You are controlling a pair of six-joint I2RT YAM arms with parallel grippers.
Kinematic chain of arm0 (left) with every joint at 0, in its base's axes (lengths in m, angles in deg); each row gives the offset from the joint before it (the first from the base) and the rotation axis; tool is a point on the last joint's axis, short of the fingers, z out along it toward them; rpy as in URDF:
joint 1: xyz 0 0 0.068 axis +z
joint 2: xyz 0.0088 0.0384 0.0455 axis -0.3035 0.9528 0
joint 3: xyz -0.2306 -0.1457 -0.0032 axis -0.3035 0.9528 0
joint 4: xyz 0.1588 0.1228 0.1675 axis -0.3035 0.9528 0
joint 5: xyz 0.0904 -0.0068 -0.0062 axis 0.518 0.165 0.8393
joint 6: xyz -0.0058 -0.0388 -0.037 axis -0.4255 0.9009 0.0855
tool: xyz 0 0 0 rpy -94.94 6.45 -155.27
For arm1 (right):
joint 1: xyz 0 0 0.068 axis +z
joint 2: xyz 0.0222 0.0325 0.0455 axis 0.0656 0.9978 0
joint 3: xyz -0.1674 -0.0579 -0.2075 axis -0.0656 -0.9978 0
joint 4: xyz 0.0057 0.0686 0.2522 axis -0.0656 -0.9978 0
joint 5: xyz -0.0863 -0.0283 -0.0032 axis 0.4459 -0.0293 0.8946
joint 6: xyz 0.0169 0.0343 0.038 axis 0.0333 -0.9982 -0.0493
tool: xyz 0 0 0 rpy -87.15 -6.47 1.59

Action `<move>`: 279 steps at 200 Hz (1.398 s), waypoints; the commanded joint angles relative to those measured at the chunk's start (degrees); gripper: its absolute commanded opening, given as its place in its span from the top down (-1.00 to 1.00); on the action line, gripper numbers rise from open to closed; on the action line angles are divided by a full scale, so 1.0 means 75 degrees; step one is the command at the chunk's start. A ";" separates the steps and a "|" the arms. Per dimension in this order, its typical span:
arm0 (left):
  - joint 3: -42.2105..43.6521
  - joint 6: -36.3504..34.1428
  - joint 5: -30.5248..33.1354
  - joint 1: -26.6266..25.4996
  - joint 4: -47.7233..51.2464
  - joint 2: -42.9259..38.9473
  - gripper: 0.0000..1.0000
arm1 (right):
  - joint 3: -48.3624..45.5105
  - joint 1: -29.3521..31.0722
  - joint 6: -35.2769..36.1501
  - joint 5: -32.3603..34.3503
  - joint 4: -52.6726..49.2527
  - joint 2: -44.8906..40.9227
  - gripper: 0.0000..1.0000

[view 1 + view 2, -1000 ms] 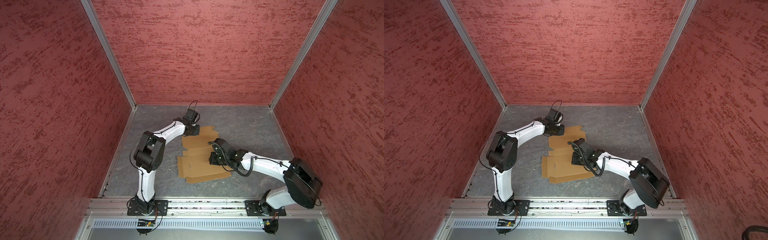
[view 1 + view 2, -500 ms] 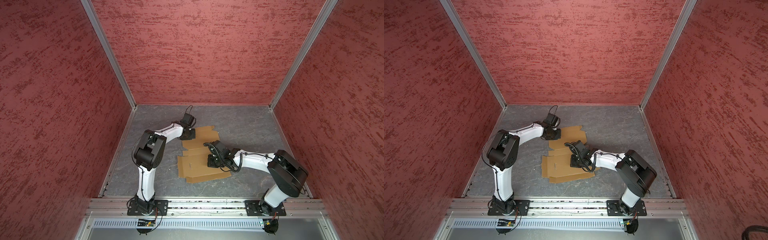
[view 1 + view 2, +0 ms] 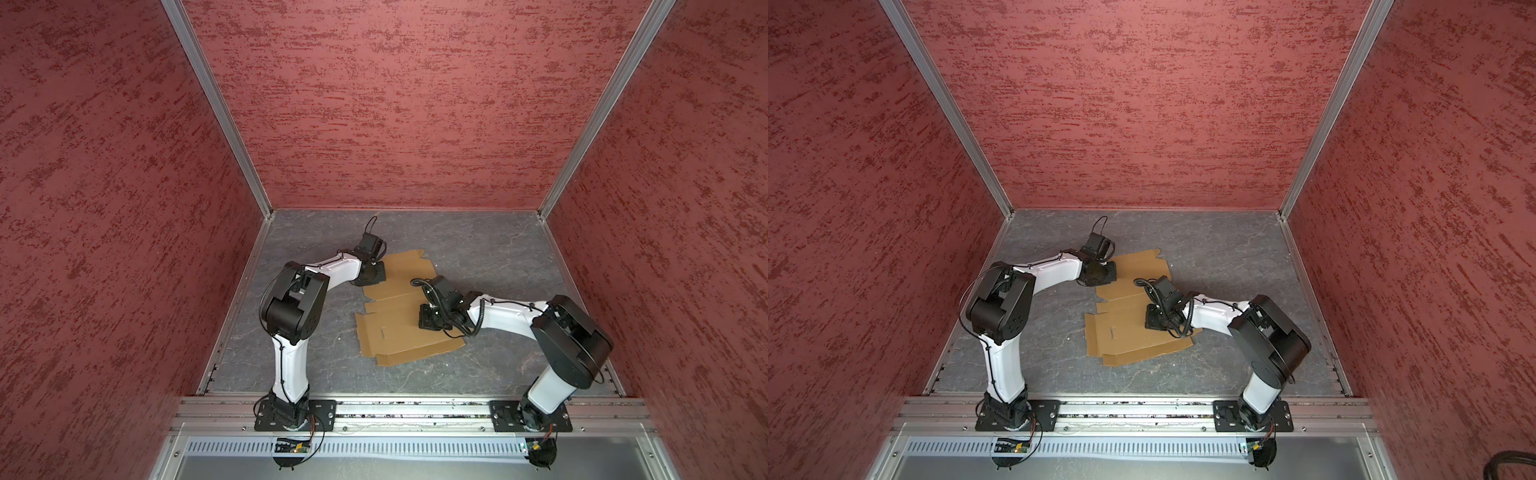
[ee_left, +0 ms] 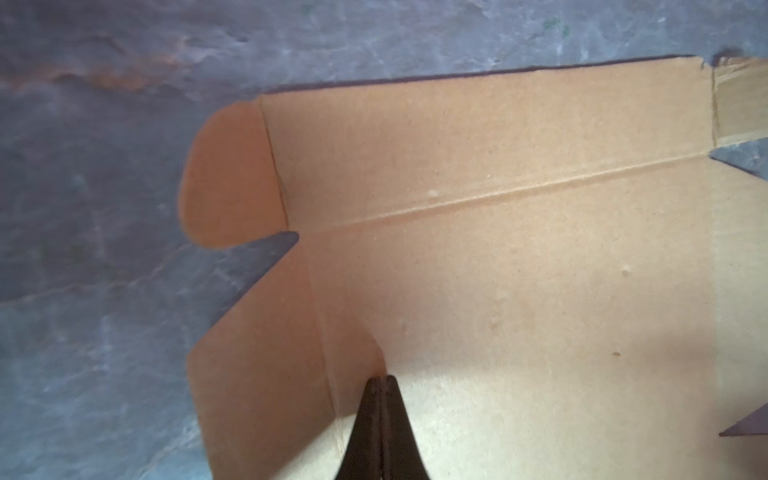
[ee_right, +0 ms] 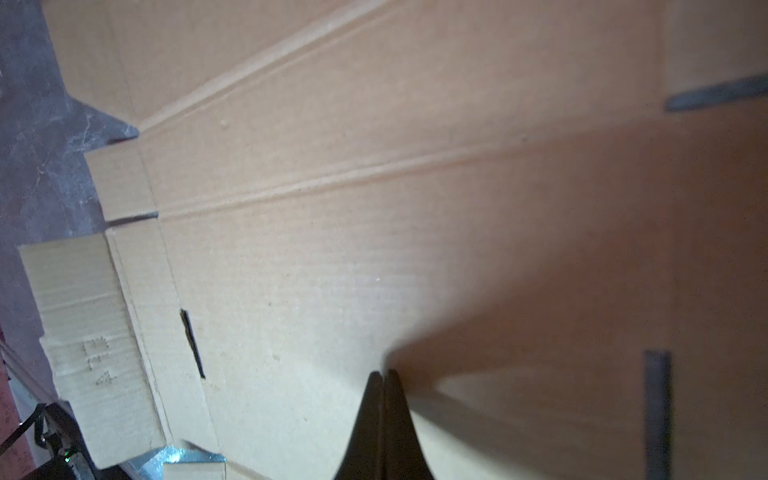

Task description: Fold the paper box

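One paper box (image 3: pixel 395 336), one left pincer (image 4: pixel 381 378), one right pincer (image 5: pixel 382 372).

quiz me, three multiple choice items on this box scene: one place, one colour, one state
1. Where over the paper box is the left gripper?
A its near end
B its far end
C off the sheet

2. What colour is the box?
A tan-brown
B white
C blue

3. How is the right gripper?
A wide open
B clamped on a flap
C shut, empty

Answers: 1 B, both top views show it at the far end. 2 A, plain tan cardboard in every view. 3 C, its wrist view shows the tips meeting with nothing between.
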 commanded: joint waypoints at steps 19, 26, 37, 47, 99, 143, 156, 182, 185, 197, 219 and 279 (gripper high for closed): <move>0.0933 0.0760 0.0347 0.0018 0.0084 -0.0510 1.00 | 0.0486 -0.0319 0.0584 0.0530 -0.0746 0.0450 1.00; 0.1066 0.0892 0.0349 0.0004 0.0036 -0.0630 1.00 | 0.0561 -0.0399 0.0655 0.0549 -0.0785 0.0546 1.00; 0.1316 0.1095 0.0380 -0.0066 -0.0022 -0.0845 1.00 | 0.0673 -0.0513 0.0767 0.0595 -0.0824 0.0709 1.00; 0.1484 0.1232 0.0444 -0.0122 -0.0015 -0.1023 1.00 | 0.0841 -0.0625 0.0888 0.0624 -0.0893 0.0889 1.00; 0.2272 0.1857 0.0527 -0.0408 0.0085 -0.1785 1.00 | 0.2182 -0.1289 0.1589 0.0793 -0.1325 0.1695 1.00; 0.2697 0.2696 0.0347 -0.1005 0.0000 -0.2073 1.00 | 0.3998 -0.1385 0.2054 0.0553 -0.1745 0.2887 1.00; 0.2749 0.2984 0.0265 -0.1272 -0.0106 -0.2147 1.00 | 0.4443 -0.1391 0.2093 0.0577 -0.1759 0.3209 1.00; 0.2596 0.3325 0.0254 -0.1902 -0.0135 -0.2342 1.00 | 0.5237 -0.1463 0.2152 0.0653 -0.1665 0.3659 1.00; 0.2571 0.3351 0.0261 -0.1969 -0.0131 -0.2371 1.00 | 0.5319 -0.1481 0.2152 0.0666 -0.1664 0.3685 1.00; 0.2449 0.3366 0.0294 -0.2166 -0.0046 -0.2547 1.00 | 0.5568 -0.1544 0.2152 0.0718 -0.1621 0.3657 1.00; 0.2245 0.3205 0.0622 -0.2154 0.0377 -0.3055 0.94 | 0.5623 -0.1643 0.2117 0.0869 -0.1675 0.3211 1.00; 0.1945 0.1572 0.0485 -0.0193 0.0611 -0.3293 0.91 | 0.3240 -0.1611 0.1545 0.0890 -0.1661 0.0750 1.00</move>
